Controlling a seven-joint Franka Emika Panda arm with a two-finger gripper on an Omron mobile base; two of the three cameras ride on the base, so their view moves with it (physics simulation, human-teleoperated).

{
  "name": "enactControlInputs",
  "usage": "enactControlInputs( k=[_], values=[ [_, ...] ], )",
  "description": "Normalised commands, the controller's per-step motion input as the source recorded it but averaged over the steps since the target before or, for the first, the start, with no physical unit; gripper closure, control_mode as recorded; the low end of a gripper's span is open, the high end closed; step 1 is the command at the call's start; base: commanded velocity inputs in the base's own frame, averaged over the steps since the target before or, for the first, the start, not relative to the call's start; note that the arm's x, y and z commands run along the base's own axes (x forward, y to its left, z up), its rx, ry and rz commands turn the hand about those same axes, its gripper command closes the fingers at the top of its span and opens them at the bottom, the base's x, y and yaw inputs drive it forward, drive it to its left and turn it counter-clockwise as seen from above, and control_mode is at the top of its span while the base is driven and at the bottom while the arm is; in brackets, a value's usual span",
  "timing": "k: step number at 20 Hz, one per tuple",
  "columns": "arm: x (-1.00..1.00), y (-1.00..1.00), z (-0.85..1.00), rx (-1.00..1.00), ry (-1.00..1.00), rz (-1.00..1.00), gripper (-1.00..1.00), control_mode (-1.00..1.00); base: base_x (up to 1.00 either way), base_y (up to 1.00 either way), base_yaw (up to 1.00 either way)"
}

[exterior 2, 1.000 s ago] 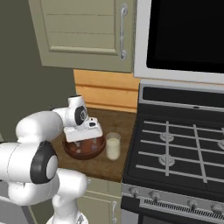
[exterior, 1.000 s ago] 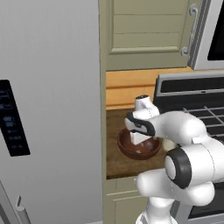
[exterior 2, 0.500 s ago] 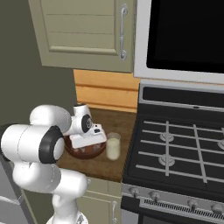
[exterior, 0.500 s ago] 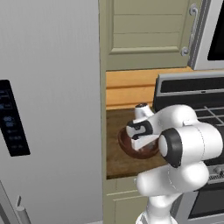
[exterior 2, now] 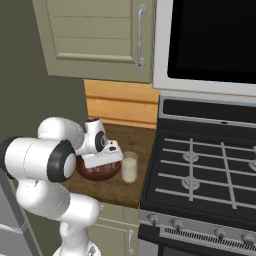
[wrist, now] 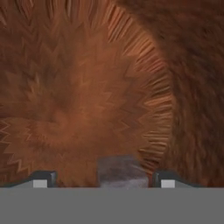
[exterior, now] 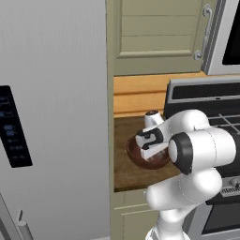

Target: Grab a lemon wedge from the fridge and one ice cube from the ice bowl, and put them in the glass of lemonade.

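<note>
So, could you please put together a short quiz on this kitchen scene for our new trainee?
1. True or false: the tool is down inside the round reddish-brown wooden bowl.
2. What lies between the tool's fingertips? A) a lemon wedge B) a small pale grey ice cube C) a spoon
3. On which side of the bowl, in the right base view, does the small glass of pale lemonade stand?

Key: 1 true; 2 B; 3 its right, towards the black gas stove.

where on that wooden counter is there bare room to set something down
A bare strip of the wooden counter runs along its front edge, bordered by the fridge and the stove. Another lies behind the ice bowl, against the wood backsplash. The middle is crowded: bowl, glass of lemonade and the gripper.
</note>
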Motion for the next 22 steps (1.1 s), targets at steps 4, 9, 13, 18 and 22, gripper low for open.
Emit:
enactControlInputs(
  k=[4,9,13,18,22],
  values=[
    [0.04,0.0,-0.01,0.0,-0.2,0.0,-1.0,-1.0,0.0,0.0,0.0],
    [0.0,0.0,0.0,0.02,-0.03,0.0,-1.0,-1.0,0.0,0.0,0.0],
    [0.03,0.0,-0.02,0.01,-0.01,0.0,1.0,-1.0,0.0,0.0,0.0],
    [-0.08,-0.07,-0.19,0.01,-0.02,-0.01,1.0,-1.0,0.0,0.0,0.0],
    [-0.14,-0.12,-0.08,0.01,-0.02,-0.08,1.0,-1.0,0.0,0.0,0.0]
  ],
)
